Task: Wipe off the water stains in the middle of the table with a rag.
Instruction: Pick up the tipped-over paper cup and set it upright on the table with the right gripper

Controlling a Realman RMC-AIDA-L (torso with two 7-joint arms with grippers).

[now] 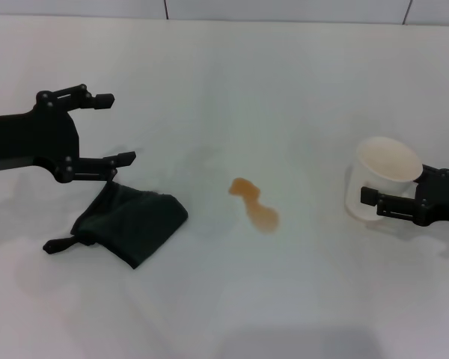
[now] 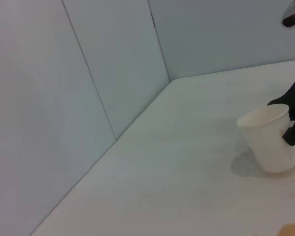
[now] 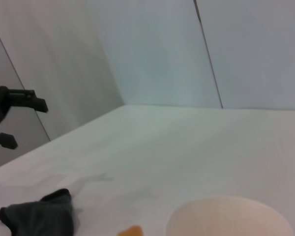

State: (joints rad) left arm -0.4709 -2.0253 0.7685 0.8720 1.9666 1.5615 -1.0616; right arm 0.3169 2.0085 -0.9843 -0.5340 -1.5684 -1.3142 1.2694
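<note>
No writing seen. Left gripper [image 1: 118, 129] hovered left of frame, fingers spread, above rag [image 1: 133, 221]. Stains [image 1: 255, 204] lay mid-table [image 1: 232, 307]. Right gripper [image 1: 368, 202] pinched cup [image 1: 382, 183], right.

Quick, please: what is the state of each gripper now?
Left gripper: open, holding nothing, above the rag.
Right gripper: shut on the paper cup.

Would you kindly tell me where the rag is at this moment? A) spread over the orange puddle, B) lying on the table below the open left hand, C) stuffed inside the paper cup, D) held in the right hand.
B: the rag lies crumpled on the table just under the open left hand, apart from the water stains, while the right hand is at the paper cup.
</note>
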